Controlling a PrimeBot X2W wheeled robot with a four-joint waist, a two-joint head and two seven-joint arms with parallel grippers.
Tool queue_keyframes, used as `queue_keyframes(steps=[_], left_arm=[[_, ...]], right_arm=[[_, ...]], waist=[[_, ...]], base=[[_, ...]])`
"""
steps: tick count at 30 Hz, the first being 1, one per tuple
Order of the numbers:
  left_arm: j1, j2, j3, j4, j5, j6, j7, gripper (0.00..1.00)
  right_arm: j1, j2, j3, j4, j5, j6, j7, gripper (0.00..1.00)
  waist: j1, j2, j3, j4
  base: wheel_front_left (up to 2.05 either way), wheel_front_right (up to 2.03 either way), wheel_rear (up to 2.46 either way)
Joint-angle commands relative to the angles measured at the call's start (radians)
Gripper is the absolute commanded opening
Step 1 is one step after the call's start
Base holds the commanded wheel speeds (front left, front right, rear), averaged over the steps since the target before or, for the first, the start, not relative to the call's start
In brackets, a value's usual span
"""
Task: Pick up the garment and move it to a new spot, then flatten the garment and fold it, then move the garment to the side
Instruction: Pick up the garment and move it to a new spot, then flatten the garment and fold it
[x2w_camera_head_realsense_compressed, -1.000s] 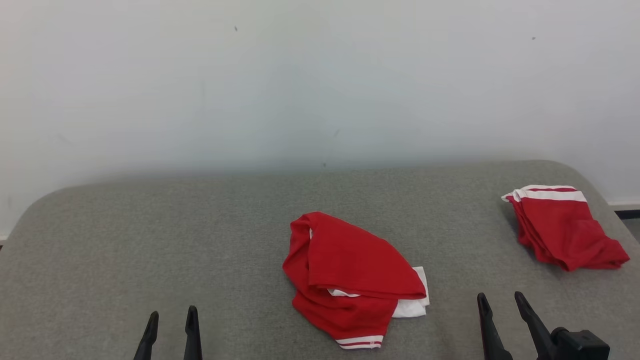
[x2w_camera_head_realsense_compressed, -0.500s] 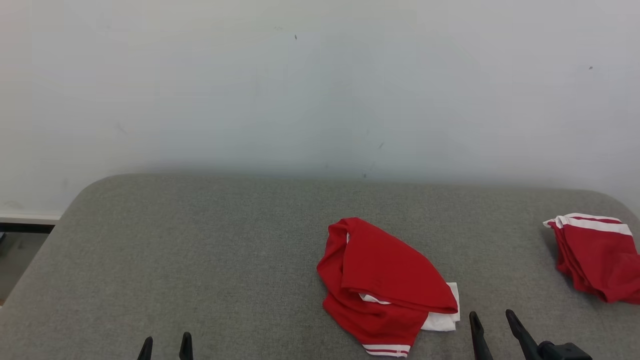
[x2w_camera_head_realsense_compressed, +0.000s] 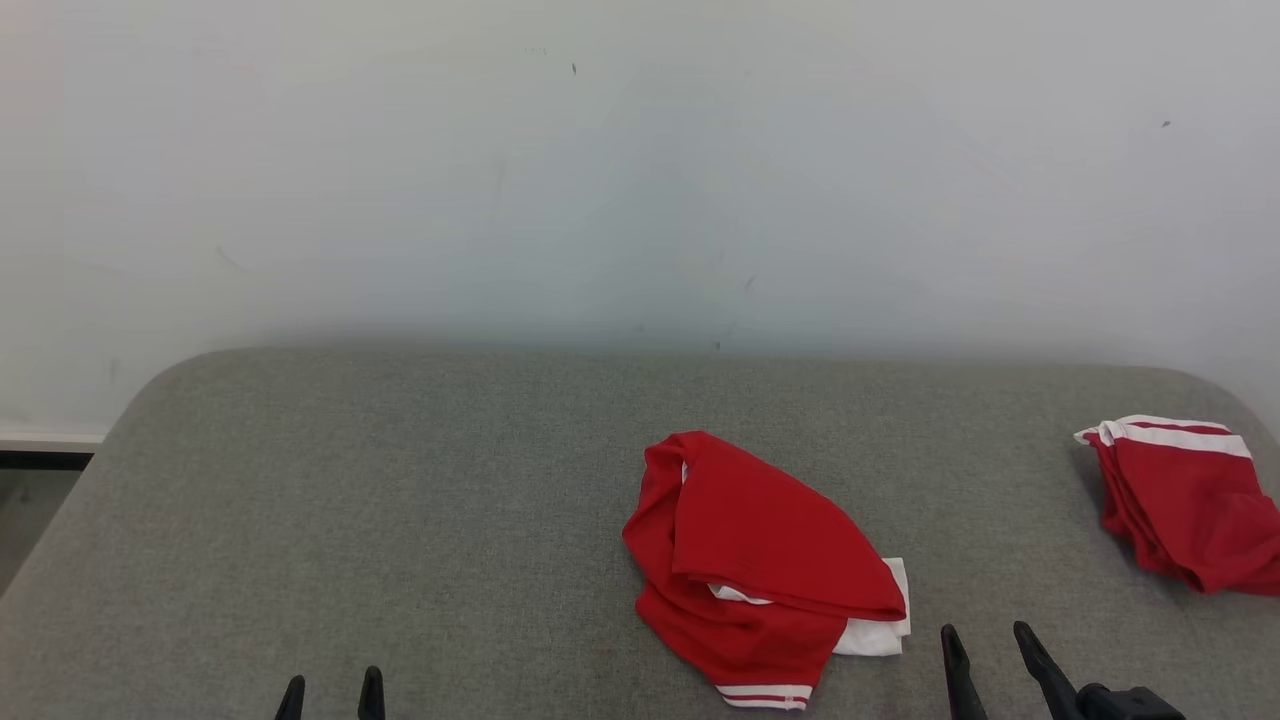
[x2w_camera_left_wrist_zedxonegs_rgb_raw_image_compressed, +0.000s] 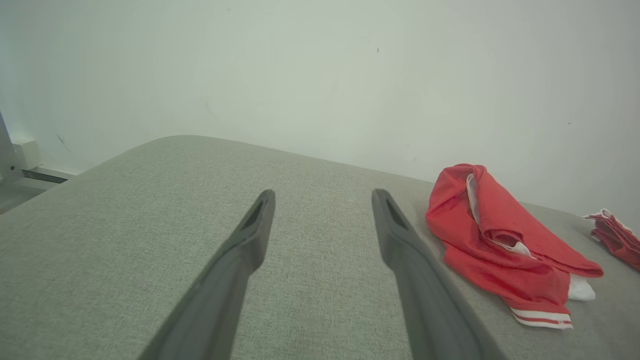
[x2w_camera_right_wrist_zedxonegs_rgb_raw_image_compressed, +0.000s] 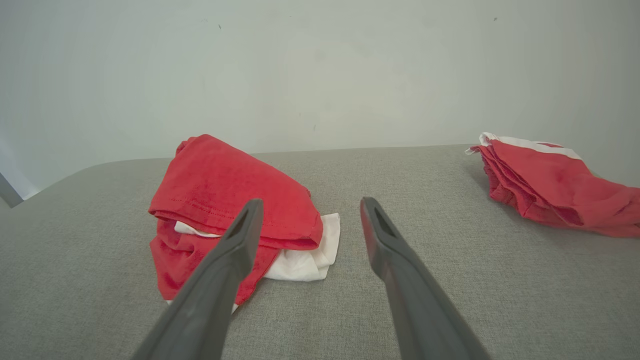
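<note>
A crumpled red garment (x2w_camera_head_realsense_compressed: 750, 555) with white trim lies on the grey table (x2w_camera_head_realsense_compressed: 400, 500), a little right of centre. It also lies at the right in the left wrist view as the garment (x2w_camera_left_wrist_zedxonegs_rgb_raw_image_compressed: 495, 240), and at the left in the right wrist view as the garment (x2w_camera_right_wrist_zedxonegs_rgb_raw_image_compressed: 225, 200). My left gripper (x2w_camera_head_realsense_compressed: 331, 685) is open at the lower left, well to the left of the garment, with nothing between its fingers. My right gripper (x2w_camera_head_realsense_compressed: 983, 640) is open at the lower right, just right of the garment's white edge and apart from it. The left gripper (x2w_camera_left_wrist_zedxonegs_rgb_raw_image_compressed: 322, 197) and right gripper (x2w_camera_right_wrist_zedxonegs_rgb_raw_image_compressed: 307, 207) hover above the cloth surface.
A second red garment (x2w_camera_head_realsense_compressed: 1180, 500) with a white stripe lies folded at the table's far right edge, seen too as the folded garment (x2w_camera_right_wrist_zedxonegs_rgb_raw_image_compressed: 550, 180). A pale wall (x2w_camera_head_realsense_compressed: 640, 170) rises right behind the table. The table's left end curves off to floor (x2w_camera_head_realsense_compressed: 30, 500).
The whole head view has shifted between the earliest frame and now, so the camera moved. Both grippers show lower in the view. The garments lie as before on the table.
</note>
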Motion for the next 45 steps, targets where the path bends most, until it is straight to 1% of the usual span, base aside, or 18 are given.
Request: queue_keyframes(steps=[1, 13, 19, 23, 27, 28, 29, 30, 33, 36, 40, 42, 45], left_arm=[[-0.010, 0.002, 0.000, 0.004, 0.008, -0.007, -0.004, 1.00], [-0.020, 0.020, -0.032, 0.018, -0.004, -0.006, -0.004, 1.00], [-0.038, 0.032, -0.063, 0.024, -0.018, -0.006, -0.004, 1.00], [-0.069, 0.045, -0.122, 0.027, 0.000, -0.006, -0.004, 1.00], [-0.115, 0.047, -0.184, 0.042, 0.008, -0.006, -0.004, 1.00], [-0.115, 0.047, -0.184, 0.042, 0.008, -0.006, -0.004, 1.00], [-0.130, 0.044, -0.205, 0.048, 0.011, -0.006, -0.004, 1.00], [-0.164, 0.040, -0.235, 0.064, 0.014, -0.005, -0.004, 1.00], [-0.219, 0.039, -0.300, 0.107, 0.018, -0.005, -0.004, 1.00], [-0.270, 0.039, -0.340, 0.158, 0.003, -0.005, -0.004, 1.00], [-0.329, 0.036, -0.388, 0.242, 0.006, -0.005, -0.004, 1.00], [-0.360, 0.032, -0.395, 0.292, 0.021, -0.003, -0.004, 1.00], [-0.410, 0.022, -0.407, 0.391, 0.042, 0.012, 0.009, 1.00]], right_arm=[[-0.001, 0.001, -0.001, -0.003, -0.007, -0.002, -0.003, 1.00], [-0.006, 0.001, 0.009, -0.005, -0.003, -0.002, 0.006, 1.00], [-0.018, 0.001, 0.017, 0.000, -0.008, -0.002, 0.015, 1.00], [-0.028, 0.001, 0.028, -0.005, -0.011, -0.002, 0.025, 1.00], [-0.041, 0.001, 0.045, -0.013, -0.006, -0.002, 0.035, 1.00], [-0.041, 0.001, 0.045, -0.013, -0.006, -0.002, 0.035, 1.00], [-0.041, 0.001, 0.042, -0.014, -0.007, -0.002, 0.038, 1.00], [-0.042, 0.001, 0.044, -0.019, -0.015, -0.002, 0.043, 1.00], [-0.047, 0.001, 0.041, -0.030, -0.022, -0.002, 0.052, 1.00], [-0.054, 0.000, 0.040, -0.042, -0.031, -0.002, 0.061, 1.00], [-0.054, 0.000, 0.030, -0.055, -0.033, -0.002, 0.067, 1.00], [-0.051, 0.000, 0.030, -0.060, -0.030, -0.002, 0.067, 1.00], [-0.047, 0.001, 0.035, -0.064, -0.025, -0.002, 0.069, 1.00]], waist=[[0.0000, 0.0000, 0.001, 0.000], [0.0000, 0.0000, 0.012, -0.012], [0.0000, 0.0000, 0.015, -0.039], [0.0000, 0.0000, 0.023, -0.106], [0.0000, 0.0000, 0.038, -0.189], [0.0000, 0.0000, 0.038, -0.189], [0.0000, 0.0000, 0.042, -0.209], [0.0000, 0.0000, 0.050, -0.254], [0.0000, 0.0000, 0.064, -0.319], [0.0000, 0.0000, 0.078, -0.385], [0.0000, 0.0000, 0.094, -0.453], [0.0000, 0.0000, 0.103, -0.480], [0.0000, 0.0000, 0.118, -0.513]], base=[[0.00, 0.00, 0.00], [0.00, 0.00, 0.00], [0.00, 0.00, 0.00], [0.00, 0.00, 0.00], [0.00, 0.00, 0.00], [0.00, 0.00, 0.00], [0.00, 0.00, 0.00], [0.00, 0.00, 0.00], [0.00, 0.00, 0.00], [0.00, 0.00, 0.00], [0.00, 0.00, 0.00], [0.00, 0.00, 0.00], [0.00, 0.00, 0.00]])
